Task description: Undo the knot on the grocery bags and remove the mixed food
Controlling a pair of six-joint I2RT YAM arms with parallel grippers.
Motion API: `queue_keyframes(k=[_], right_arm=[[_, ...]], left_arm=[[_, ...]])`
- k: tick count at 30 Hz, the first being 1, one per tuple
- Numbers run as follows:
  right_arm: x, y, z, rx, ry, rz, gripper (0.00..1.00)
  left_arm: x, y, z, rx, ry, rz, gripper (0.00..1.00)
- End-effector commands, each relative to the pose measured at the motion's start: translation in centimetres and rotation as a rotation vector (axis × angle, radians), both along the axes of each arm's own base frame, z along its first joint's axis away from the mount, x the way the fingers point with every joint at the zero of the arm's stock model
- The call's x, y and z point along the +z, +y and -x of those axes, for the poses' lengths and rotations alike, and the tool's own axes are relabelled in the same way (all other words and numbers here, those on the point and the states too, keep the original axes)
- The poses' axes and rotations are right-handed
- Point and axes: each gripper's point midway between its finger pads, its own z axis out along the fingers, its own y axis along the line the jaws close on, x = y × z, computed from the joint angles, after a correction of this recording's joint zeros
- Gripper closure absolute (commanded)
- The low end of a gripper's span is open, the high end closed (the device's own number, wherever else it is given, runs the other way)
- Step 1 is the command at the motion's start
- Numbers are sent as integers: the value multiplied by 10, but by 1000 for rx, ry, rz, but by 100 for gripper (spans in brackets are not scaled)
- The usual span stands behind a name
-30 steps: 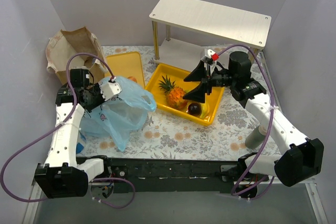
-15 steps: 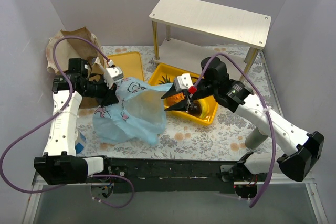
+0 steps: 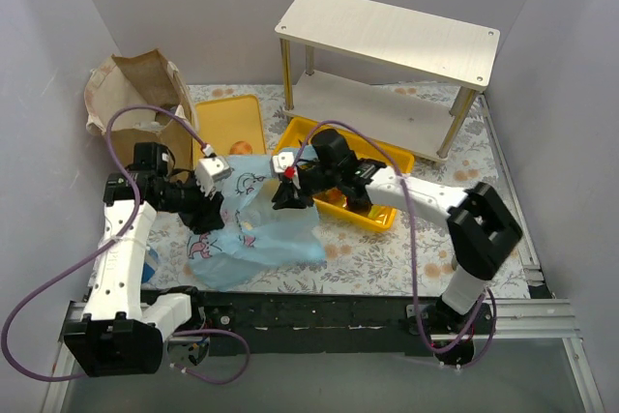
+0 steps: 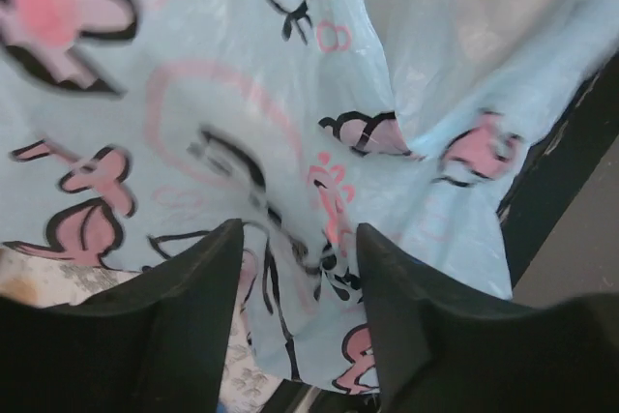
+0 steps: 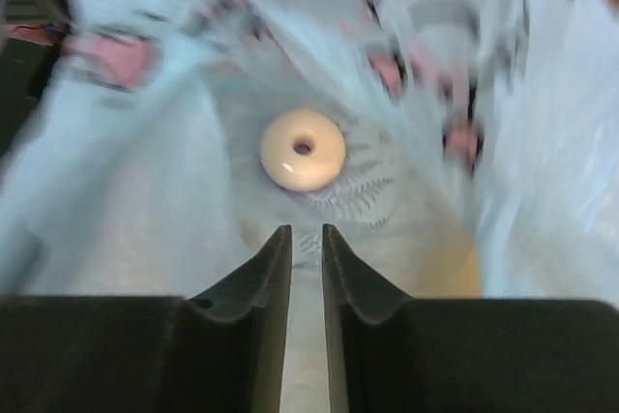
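Note:
The light-blue printed plastic bag (image 3: 259, 234) lies slumped on the flowered tablecloth, its mouth turned toward the yellow tray. My right gripper (image 3: 282, 200) reaches into that mouth. In the right wrist view its jaws (image 5: 307, 231) stand a narrow slit apart with nothing between them, and a pale doughnut (image 5: 302, 149) lies on the bag's floor just ahead of the tips. My left gripper (image 3: 208, 212) is at the bag's left side. Its fingers (image 4: 298, 239) are parted, with loose bag film lying between them. The brown paper bag (image 3: 135, 94) stands at the back left.
A yellow tray (image 3: 385, 156) sits under the right forearm, which hides most of its contents. A second yellow tray (image 3: 230, 118) behind the blue bag holds a small orange item (image 3: 240, 147). A pale two-level shelf (image 3: 387, 36) stands at the back right.
The right arm swung left from the tray into the bag's mouth and its jaws narrowed. The left gripper moved sideways and opened, and the bag sank flatter.

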Motion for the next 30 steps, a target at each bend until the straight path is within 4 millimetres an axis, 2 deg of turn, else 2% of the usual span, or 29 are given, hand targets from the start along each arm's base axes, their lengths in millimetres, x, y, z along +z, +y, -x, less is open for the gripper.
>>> queue_keyframes(k=[1,2,3,4,5,6,7,9,10,13,14,16,17,18,19,21,22,24,25,26,29,30], right_arm=[[-39,39,-25,-92,-53,22,70],[-63,45,-20,-56,-60,69,69],[-82,46,-2,8,-78,126,69],[-94,44,8,47,-84,153,69],[-102,39,20,80,-79,171,70],[-110,34,42,141,-66,192,70],[-122,20,60,165,-40,223,71],[-129,9,75,159,16,248,71],[-118,13,72,113,29,208,71],[-107,18,60,78,-27,178,71],[-96,26,54,74,-48,154,71],[-95,36,48,78,-49,143,69],[-82,47,45,89,-57,106,69],[-78,53,43,83,-45,92,69],[-82,59,41,77,-28,94,68],[-73,74,38,61,-4,62,66],[-79,78,38,63,11,68,64],[-75,89,42,76,34,45,62],[-83,93,43,78,61,56,62],[-82,96,43,72,77,51,61],[-94,110,44,31,146,62,54],[-97,112,45,19,171,69,49]], left_arm=[[-41,26,6,86,5,-147,46],[-47,31,-1,104,-25,-169,45],[-55,37,0,138,-30,-196,40],[-55,40,-7,163,-63,-207,37],[-56,43,-9,178,-72,-220,35],[-60,50,-10,202,-68,-250,34],[-63,53,-11,213,-72,-269,34],[-70,64,-8,238,-58,-325,34],[-74,67,-5,247,-54,-342,34],[-87,79,3,279,-53,-402,33],[-92,80,6,278,-43,-408,33],[-104,78,14,267,-19,-405,34],[-107,78,16,260,-22,-406,35],[-111,77,18,256,-13,-403,35],[-114,76,19,256,-6,-399,36],[-118,75,21,257,15,-390,37],[-119,74,21,262,22,-386,37],[-122,72,23,276,43,-369,36],[-123,71,23,280,51,-366,36],[-124,71,24,284,58,-364,36],[-124,69,28,295,64,-351,36],[-123,68,29,297,61,-346,36]])
